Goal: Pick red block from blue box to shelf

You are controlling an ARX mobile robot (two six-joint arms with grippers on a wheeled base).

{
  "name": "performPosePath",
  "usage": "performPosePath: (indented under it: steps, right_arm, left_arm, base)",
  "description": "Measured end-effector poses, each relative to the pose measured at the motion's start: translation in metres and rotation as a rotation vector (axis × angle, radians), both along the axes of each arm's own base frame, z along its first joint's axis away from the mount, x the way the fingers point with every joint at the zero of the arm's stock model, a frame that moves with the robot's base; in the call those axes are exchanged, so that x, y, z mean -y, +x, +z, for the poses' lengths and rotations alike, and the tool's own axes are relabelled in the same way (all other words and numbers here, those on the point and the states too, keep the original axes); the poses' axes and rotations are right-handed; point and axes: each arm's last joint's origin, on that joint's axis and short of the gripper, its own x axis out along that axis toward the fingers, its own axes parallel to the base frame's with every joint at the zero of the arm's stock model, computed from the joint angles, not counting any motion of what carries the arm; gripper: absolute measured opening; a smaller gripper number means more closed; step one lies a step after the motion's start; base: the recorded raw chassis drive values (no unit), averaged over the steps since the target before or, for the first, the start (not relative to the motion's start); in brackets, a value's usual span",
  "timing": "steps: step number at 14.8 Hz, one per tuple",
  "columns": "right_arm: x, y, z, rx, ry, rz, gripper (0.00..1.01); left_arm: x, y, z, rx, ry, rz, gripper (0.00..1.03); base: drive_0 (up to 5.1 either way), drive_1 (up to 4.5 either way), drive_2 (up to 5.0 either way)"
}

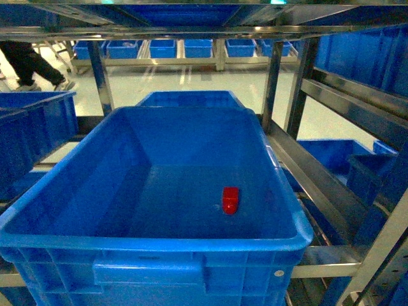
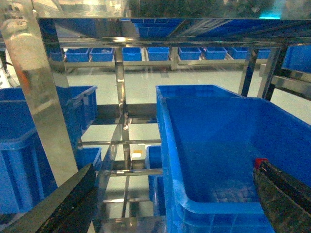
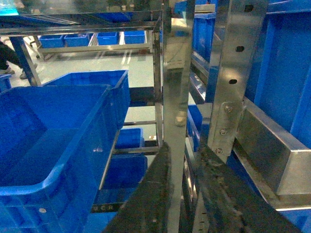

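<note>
Head view: red block [image 1: 230,199] lying in blue box [image 1: 153,245], not yet picked | left hand [image 2: 170,199] spread apart, empty | right hand [image 3: 187,194] narrowly apart, empty | grasp and move to shelf [image 1: 322,185] left

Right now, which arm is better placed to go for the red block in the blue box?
Probably the left. Its gripper looks over the blue box, with the red block beside one finger. The right gripper faces a shelf post outside the box.

The big blue plastic box [image 1: 76,191] stands open-topped, its floor bare around the small red block [image 1: 230,199]. The silvery steel shelf's rail [image 1: 191,29] crosses overhead; upright posts [image 1: 273,76] flank it.
</note>
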Motion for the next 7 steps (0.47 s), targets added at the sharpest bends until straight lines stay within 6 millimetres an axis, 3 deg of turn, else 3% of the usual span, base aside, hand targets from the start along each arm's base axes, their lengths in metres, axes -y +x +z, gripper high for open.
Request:
performPosePath:
  steps: [1,2,7]
  right_arm:
    - [0.000,0.000,-0.002,0.002,-0.003,0.000,0.08]
    - [0.000,-0.001,-0.002,0.011,-0.005,0.000,0.02]
    - [0.000,-0.001,-0.015,0.016,-0.007,0.000,0.05]
  left_arm:
    - [0.000,0.000,0.000,0.000,0.000,0.000,0.98]
    - [0.000,0.000,0.000,0.000,0.000,0.000,0.98]
    - [0.000,0.000,0.000,0.000,0.000,0.000,0.98]
  base:
    - [0.0,0.00,0.0]
    - [0.0,0.00,0.0]
    - [0.0,0.00,0.0]
